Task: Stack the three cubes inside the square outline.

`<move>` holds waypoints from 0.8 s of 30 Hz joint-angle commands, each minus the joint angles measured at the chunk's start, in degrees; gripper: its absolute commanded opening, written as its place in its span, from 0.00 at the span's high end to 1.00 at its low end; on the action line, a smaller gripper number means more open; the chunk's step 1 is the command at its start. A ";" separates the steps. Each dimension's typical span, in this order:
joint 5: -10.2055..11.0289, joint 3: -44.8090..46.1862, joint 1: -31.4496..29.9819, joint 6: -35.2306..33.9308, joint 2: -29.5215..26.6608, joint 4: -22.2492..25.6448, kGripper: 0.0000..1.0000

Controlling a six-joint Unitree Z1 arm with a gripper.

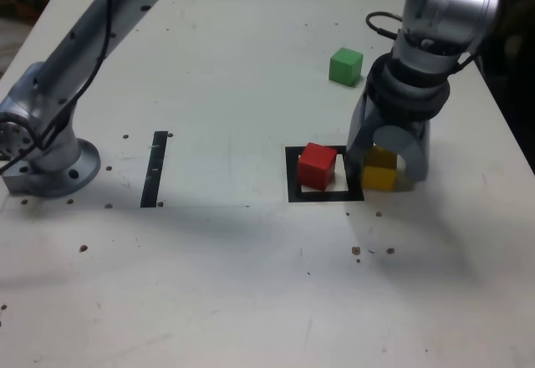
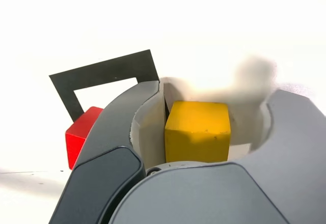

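A yellow cube (image 1: 380, 172) sits on the white table just to the exterior view's right of the square outline (image 1: 292, 181). My gripper (image 1: 386, 166) is lowered around it, one jaw on each side. In the wrist view the yellow cube (image 2: 197, 130) lies between the jaws of the gripper (image 2: 219, 95); one jaw is against its side and a small gap shows at the other. A red cube (image 1: 318, 166) stands inside the outline, and shows as the red cube (image 2: 81, 135) beside the black outline (image 2: 102, 74). The green cube (image 1: 345, 65) rests farther back.
A narrow black strip (image 1: 155, 167) lies on the table toward the exterior view's left. The arm's grey base (image 1: 46, 159) is bolted at the left edge. Small dark specks dot the front of the table. A cable (image 1: 380, 23) loops behind the wrist.
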 commanded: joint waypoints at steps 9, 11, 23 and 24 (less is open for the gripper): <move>-0.86 -1.57 0.03 -0.21 0.20 -0.60 0.75; -1.02 -1.83 0.03 -0.19 0.08 -0.73 0.79; -1.13 -2.90 -0.12 1.09 -0.89 0.31 0.92; -1.18 -3.22 -0.22 1.40 -1.54 0.96 0.92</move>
